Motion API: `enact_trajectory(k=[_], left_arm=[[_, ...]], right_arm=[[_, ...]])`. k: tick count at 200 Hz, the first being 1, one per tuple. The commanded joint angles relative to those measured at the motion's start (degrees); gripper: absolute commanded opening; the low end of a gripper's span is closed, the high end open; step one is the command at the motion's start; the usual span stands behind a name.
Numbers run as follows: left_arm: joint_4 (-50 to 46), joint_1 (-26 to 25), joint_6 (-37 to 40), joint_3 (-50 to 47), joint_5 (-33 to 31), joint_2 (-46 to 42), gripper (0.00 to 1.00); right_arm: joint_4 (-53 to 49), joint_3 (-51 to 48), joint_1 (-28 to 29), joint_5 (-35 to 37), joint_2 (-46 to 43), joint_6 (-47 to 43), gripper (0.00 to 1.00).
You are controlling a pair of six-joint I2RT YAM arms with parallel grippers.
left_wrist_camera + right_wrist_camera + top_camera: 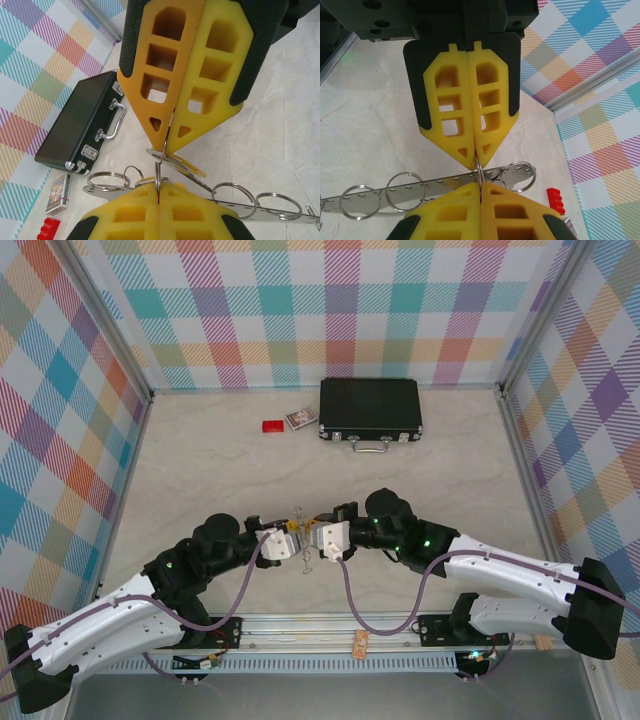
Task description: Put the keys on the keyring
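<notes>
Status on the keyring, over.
Left gripper and right gripper shut, tip to tip on one thin ring. Ringed metal strip beside them. Black case and red block far back, nothing in the way.

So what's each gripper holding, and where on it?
Both pinch the keyring, edge-on between them: left gripper at one side of the thin loop, right gripper at the opposite side.

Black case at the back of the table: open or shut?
Shut: the black case lies flat with its lid down on the base, no gap showing.
</notes>
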Motion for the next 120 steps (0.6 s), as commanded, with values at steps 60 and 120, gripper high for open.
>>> enact_trajectory(k=[60,120], left_arm=[[1.0,-0.6,-0.4,1.2,1.6,-0.3,0.00],[0.7,-0.6,-0.4,1.2,1.2,-0.2,0.00]], right_arm=[[2.3,1.4,0.4,1.2,0.4,-1.2,0.00],[2.3,0.7,0.3,1.2,-0.5,-2.1,0.00]])
